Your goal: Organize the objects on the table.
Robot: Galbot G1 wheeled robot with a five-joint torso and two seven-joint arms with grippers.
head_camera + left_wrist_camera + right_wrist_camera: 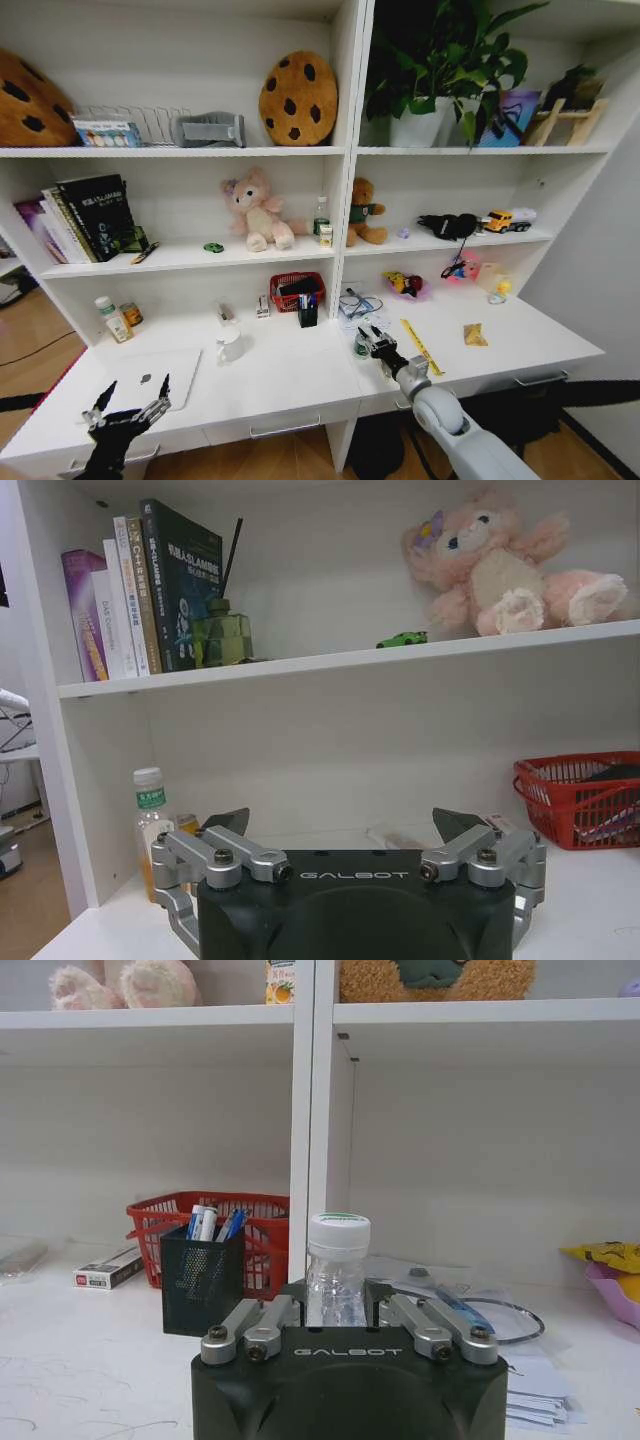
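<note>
The clear bottle (337, 1270), just beside the yellow ruler (421, 346), sits clamped in the right gripper (368, 342), seemingly for relocating; the left gripper (130, 395) hovers agape, empty.

Head view: high, facing forward and down across the desk (300, 375) and the white shelving (350, 150) behind it, both arms entering from the near edge. Left wrist view: low, some way above the desk top, behind the left gripper (340, 825), facing the shelving level-on, close. Right wrist view: low likewise, behind the right gripper (345, 1305), facing the shelf divider. Shared by all three: red basket (297, 290) (585, 795) (235, 1230). Shared with head view: pink plush (255, 212) (505, 565).
</note>
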